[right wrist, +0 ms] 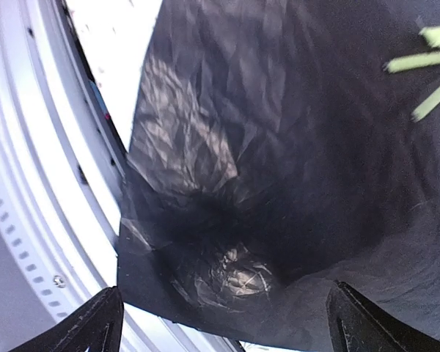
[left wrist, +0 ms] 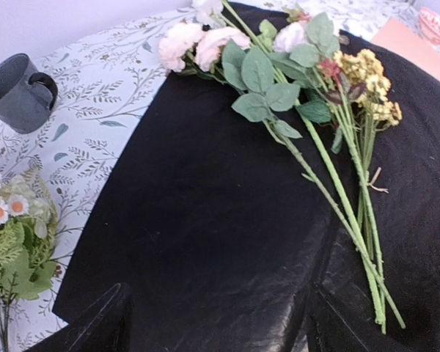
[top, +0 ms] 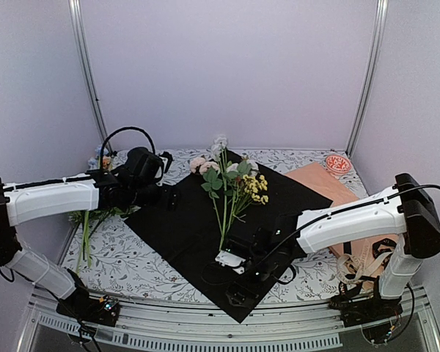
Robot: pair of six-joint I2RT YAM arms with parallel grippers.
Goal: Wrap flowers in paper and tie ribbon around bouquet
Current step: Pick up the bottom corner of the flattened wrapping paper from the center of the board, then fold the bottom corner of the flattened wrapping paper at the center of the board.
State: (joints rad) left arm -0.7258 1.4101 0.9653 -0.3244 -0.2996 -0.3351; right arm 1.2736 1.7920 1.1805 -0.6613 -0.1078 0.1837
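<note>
Leafy table (top: 132, 264) holds the paper (top: 183, 227) with the flowers (top: 214, 180) on it, and left gripper (left wrist: 216, 312) and right gripper (right wrist: 224, 297) hang over it, jaws apart.

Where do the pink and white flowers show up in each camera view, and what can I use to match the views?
Top external: the flowers lie at centre on the black paper, blooms toward the far side.
Left wrist: flowers at upper right, stems running to the lower right.
Right wrist: only their cut stem ends, top right corner.
Shared landmark: the black paper under them.
</note>
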